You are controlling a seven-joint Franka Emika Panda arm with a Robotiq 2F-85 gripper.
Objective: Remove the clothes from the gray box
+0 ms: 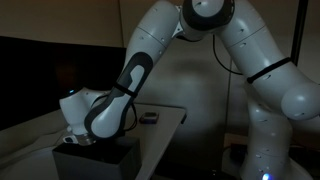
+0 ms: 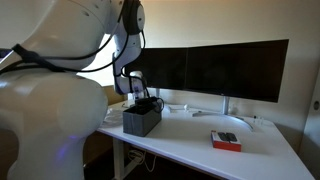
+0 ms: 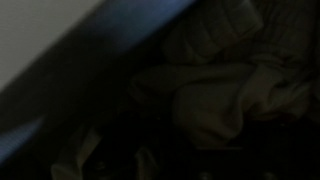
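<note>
The gray box (image 2: 141,121) stands on the white desk in both exterior views; it also shows in an exterior view (image 1: 100,160). My gripper (image 2: 143,103) reaches down into the top of the box, and its fingers are hidden inside. In the wrist view, crumpled pale cloth (image 3: 225,85) lies close below the camera inside the dark box, with the box wall (image 3: 90,70) slanting across the left. The fingertips are lost in the dark, so I cannot tell whether they hold the cloth.
A white desk (image 2: 190,140) carries two dark monitors (image 2: 230,70) at the back and a small red and grey object (image 2: 225,141) to the side of the box. A small dark item (image 1: 149,118) lies on the desk behind the arm.
</note>
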